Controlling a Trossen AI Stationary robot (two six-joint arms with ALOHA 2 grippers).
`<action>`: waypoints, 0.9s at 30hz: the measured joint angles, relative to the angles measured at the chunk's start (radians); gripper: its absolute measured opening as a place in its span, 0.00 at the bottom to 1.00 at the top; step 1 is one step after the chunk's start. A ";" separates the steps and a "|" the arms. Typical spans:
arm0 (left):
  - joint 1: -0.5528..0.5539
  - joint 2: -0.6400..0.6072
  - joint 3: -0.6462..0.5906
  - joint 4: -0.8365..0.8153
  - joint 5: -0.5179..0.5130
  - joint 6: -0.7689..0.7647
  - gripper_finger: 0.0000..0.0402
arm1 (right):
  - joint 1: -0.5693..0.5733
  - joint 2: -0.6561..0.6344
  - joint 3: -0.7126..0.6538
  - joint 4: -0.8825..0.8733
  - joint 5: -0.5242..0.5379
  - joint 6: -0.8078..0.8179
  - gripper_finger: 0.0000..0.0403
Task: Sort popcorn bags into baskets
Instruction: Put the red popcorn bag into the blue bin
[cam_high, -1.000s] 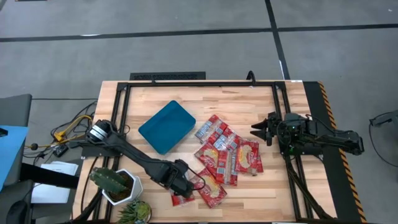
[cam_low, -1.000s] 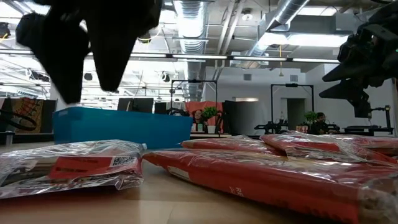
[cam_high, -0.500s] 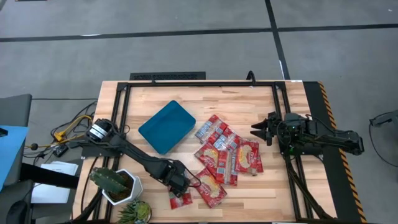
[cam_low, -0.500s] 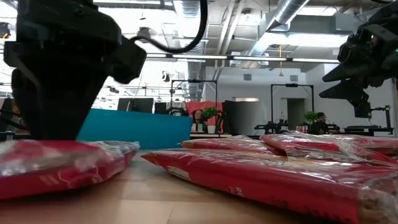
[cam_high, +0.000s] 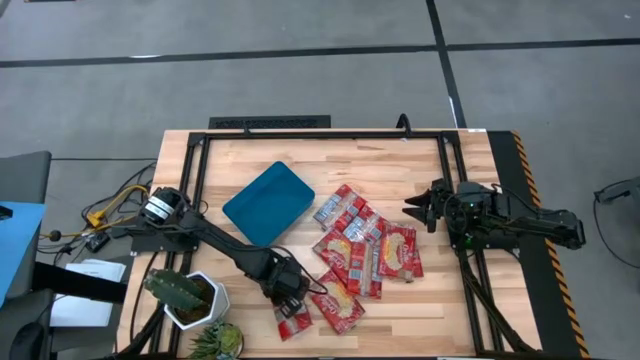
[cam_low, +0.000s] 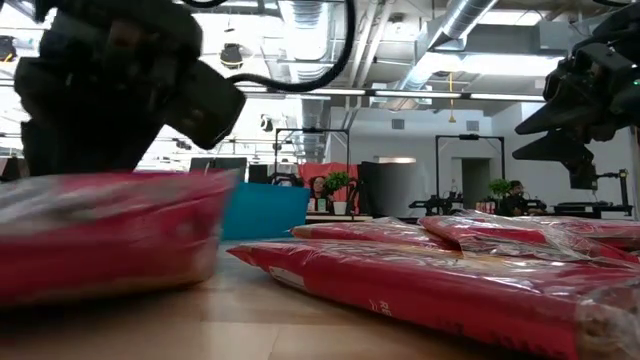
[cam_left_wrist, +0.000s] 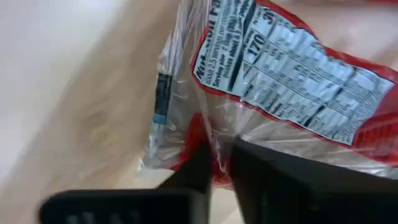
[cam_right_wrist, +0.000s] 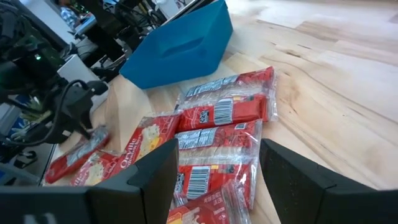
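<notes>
Red popcorn bag (cam_high: 292, 320) pinched at its edge by left gripper (cam_high: 285, 297), close to worktop (cam_high: 400, 170) at pile's (cam_high: 365, 245) seven o'clock. Teal basket (cam_high: 268, 203) sat at eleven. Right gripper (cam_high: 418, 211) waited open at three. Best carried high, released level.

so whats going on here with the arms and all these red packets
The left gripper has closed on one small flat red popcorn packet at the near edge of the wooden table; in the left wrist view its fingers pinch the packet's edge. The shallow teal-blue plastic tray holds no packets as yet. The other red packets lie in a loose pile beside the tray. The right gripper waits open, off to the pile's right.
</notes>
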 joint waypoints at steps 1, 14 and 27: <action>0.002 0.001 0.012 0.000 -0.001 -0.003 0.03 | 0.000 0.000 0.000 0.000 0.001 0.001 0.62; 0.035 0.009 0.201 -0.167 -0.022 -0.002 0.00 | 0.000 0.000 0.000 0.001 0.003 0.001 0.62; 0.040 0.005 0.425 -0.437 -0.010 0.042 0.00 | 0.000 0.000 0.000 0.001 0.004 -0.020 0.62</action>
